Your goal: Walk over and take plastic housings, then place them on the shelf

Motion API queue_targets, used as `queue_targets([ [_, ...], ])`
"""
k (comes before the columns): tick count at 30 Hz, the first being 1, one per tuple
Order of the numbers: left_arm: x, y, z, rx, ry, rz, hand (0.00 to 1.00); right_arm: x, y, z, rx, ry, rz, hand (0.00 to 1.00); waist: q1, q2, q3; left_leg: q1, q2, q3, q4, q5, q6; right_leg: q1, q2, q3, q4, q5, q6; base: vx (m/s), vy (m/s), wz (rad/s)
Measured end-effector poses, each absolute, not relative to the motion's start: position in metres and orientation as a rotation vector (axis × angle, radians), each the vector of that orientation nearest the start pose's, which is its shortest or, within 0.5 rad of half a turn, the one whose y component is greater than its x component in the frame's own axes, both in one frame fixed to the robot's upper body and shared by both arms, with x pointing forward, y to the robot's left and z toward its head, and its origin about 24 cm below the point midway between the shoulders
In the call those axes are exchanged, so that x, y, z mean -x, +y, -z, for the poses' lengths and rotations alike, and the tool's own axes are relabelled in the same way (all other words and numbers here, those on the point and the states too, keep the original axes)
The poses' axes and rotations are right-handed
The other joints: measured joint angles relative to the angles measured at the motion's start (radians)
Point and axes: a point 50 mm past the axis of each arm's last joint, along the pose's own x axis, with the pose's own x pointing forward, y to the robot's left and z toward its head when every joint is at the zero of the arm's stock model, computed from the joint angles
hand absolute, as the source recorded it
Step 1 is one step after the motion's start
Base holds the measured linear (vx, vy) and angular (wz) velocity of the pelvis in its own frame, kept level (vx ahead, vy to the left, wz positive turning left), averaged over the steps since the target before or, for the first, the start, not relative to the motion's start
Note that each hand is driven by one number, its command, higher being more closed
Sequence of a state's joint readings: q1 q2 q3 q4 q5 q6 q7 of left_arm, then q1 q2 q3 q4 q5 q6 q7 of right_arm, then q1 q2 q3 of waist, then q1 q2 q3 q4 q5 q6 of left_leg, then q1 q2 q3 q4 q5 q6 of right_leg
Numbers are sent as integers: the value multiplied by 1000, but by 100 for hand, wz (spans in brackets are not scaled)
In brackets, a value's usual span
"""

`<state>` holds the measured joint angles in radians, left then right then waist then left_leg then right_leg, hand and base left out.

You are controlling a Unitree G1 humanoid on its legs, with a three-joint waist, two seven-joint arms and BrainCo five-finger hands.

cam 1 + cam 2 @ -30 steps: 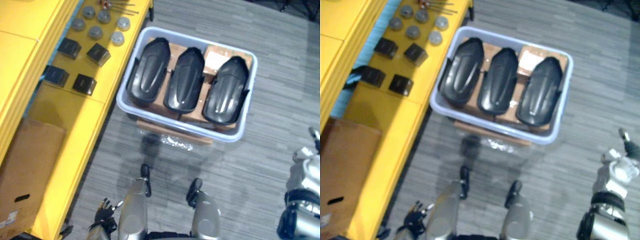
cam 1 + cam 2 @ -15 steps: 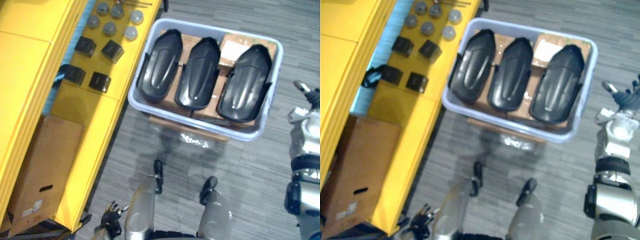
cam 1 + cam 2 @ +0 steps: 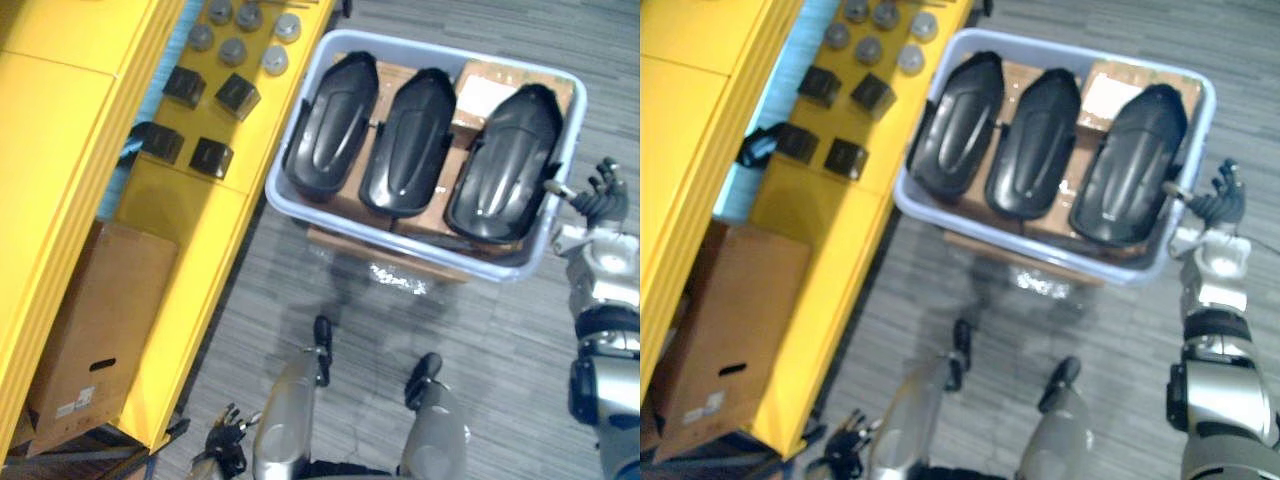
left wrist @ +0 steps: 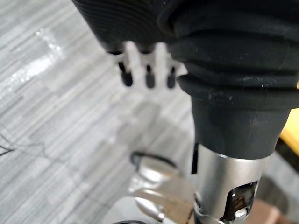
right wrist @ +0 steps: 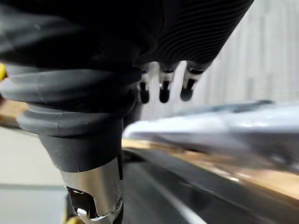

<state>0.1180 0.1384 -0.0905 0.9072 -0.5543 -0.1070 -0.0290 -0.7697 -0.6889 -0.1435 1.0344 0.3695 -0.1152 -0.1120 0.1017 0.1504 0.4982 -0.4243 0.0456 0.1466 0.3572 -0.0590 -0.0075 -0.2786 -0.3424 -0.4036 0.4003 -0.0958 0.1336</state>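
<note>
**Standing at the tub, no housing taken yet**

Nearest to us, the left hand (image 3: 226,458) hangs low at the robot's side. Its fingers (image 4: 147,70) are straight and relaxed and hold nothing. Beside it, on the low level of the yellow shelf (image 3: 170,200), lies a closed cardboard box (image 3: 100,320).

A little farther, the right hand (image 3: 598,200) is raised just beside the right wall of the pale tub (image 3: 400,238). Its fingers are spread wide and it is empty. We cannot tell whether it touches the rim.

The tub rests on a brown support (image 3: 380,252). It holds three black plastic housings side by side: the left housing (image 3: 330,125), the middle housing (image 3: 408,140) and the right housing (image 3: 505,160). They lie with the rounded back up, on brown cartons (image 3: 470,72) that fill the bottom of the tub.

We judge that the walk is about finished and the reach is the step in hand. The next move calls for the right hand to pass over the rim to the right housing. The shells look long and smooth, so the left hand will probably have to rise and help.

Farthest, the shelf's low level carries small black blocks (image 3: 237,96) and grey round caps (image 3: 232,50). The housings must find free space near these.
</note>
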Motion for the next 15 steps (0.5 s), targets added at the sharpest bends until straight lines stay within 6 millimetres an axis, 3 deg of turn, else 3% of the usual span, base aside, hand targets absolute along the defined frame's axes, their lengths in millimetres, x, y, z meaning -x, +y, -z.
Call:
queue_targets([
  [3,-117,188,146,370,890,-267,0,-341,-365,-139,74,19,600,0,2,27,-1,-13,-3,-2,2,1,2,-10,-5,-3,7,0,0,-19,15,3],
  [8,-119,183,148,392,900,-269,0,-337,-380,-149,75,40,653,0,18,38,-2,-34,-5,-4,2,10,5,-41,-11,-2,26,-3,-4,-6,4,0],
  [9,-120,182,148,395,902,-269,0,-336,-383,-150,75,49,665,100,23,40,-3,-35,-5,-4,2,12,5,-43,-12,-3,30,-4,-5,0,0,0],
  [15,-127,173,149,398,918,-232,0,-327,-406,-178,158,51,731,100,36,82,-15,-102,-21,-32,3,32,7,-110,-31,-14,74,-13,-8,-30,5,14],
])
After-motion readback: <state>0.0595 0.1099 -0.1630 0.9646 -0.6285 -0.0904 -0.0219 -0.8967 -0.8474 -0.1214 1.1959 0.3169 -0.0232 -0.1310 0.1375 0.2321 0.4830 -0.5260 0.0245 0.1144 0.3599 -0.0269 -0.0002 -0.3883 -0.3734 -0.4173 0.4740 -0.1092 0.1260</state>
